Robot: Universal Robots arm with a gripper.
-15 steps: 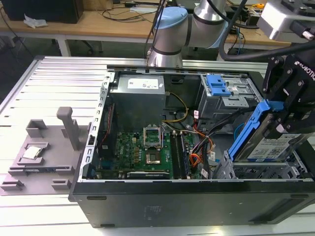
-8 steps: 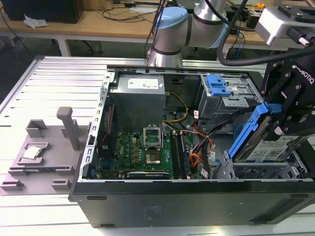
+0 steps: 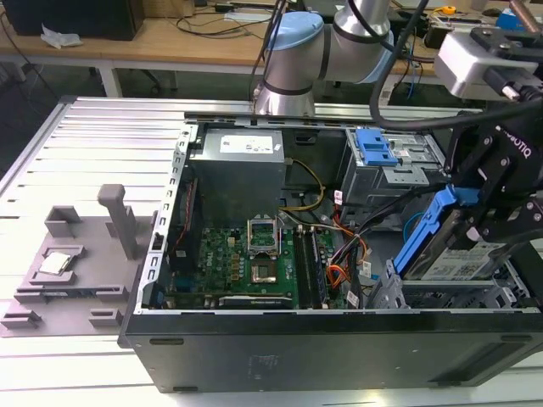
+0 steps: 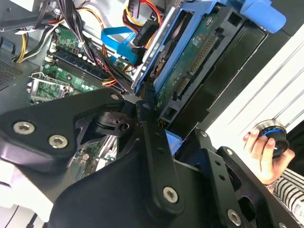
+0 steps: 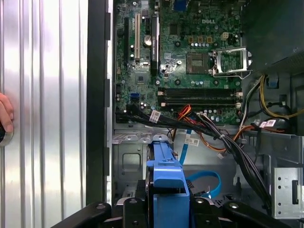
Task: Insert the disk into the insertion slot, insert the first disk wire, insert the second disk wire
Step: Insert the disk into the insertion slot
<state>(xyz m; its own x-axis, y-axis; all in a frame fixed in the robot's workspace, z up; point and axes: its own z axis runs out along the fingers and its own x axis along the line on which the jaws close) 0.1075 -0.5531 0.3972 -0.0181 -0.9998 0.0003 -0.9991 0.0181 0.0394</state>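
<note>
Clamping the disk (image 3: 462,259) by its bright blue frame (image 3: 427,227), the gripper (image 3: 479,227) held it tilted on edge at the exterior view's right, inside the open case (image 3: 297,352) and just above the slot (image 3: 441,292). The disk was a flat silver drive, its white-labelled face turned to the exterior view. In the second wrist view its other face (image 4: 190,61) showed a green circuit board and a row of connector pins, ringed by the frame. The black fingers (image 4: 152,142) were closed on the frame's edge. The slot was a light grey sheet-metal bay in the case's near corner. The disk's lower end hung close over it; whether they touched could not be told. Beyond it stood a second cage (image 3: 399,161) bearing a blue latch (image 3: 376,148). The board (image 3: 246,254) lay in the middle of the case, with the power supply (image 3: 237,170) behind it. A bundle of black, orange and red cables (image 5: 209,128) ran between the board and the bay, and a looped blue cable (image 5: 206,183) lay in the bay just beside the frame. Outside the case a hand (image 4: 261,147) gripped a round black knob (image 4: 271,133) by the ribbed table (image 3: 102,144). A grey fixture (image 3: 76,263) sat on the table, well apart, at the exterior view's left
</note>
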